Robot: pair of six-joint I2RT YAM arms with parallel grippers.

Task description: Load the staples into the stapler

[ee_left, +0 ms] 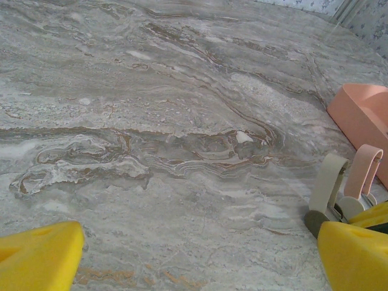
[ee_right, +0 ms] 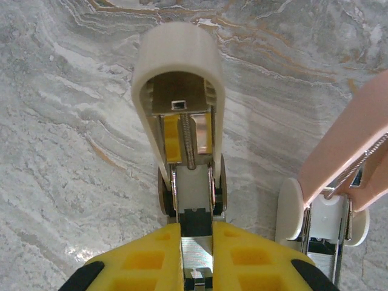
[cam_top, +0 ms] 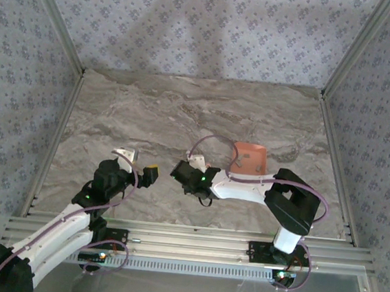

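grey ribbed metal shows between the yellow fingers (ee_right: 145, 260) of the right gripper (ee_right: 197, 237). this is the staples (ee_right: 197, 256), a short strip lying along the open channel of the stapler (ee_right: 179, 66). the fingers are closed tight on either side of the strip, at the near end of the stapler and just in front of its black pusher. whether the strip is fully seated in the channel or held a touch above it cannot be told. the stapler's cream lid stands tipped up and away from the strip, and a thin spring runs from under the lid down to the pusher.

just right of the stapler, not touching it, a pink stapler (ee_right: 348, 139) stands open the same way, its lid leaning off to the right. beyond the stapler and to its right lies the salmon tray (cam_top: 249, 155), partly covered by the right arm in the top view; what it holds cannot be made out. left of the stapler, near it, is the left gripper (cam_top: 149, 175). its yellow fingers are spread wide with nothing between them, above the marble table (ee_left: 182, 121).
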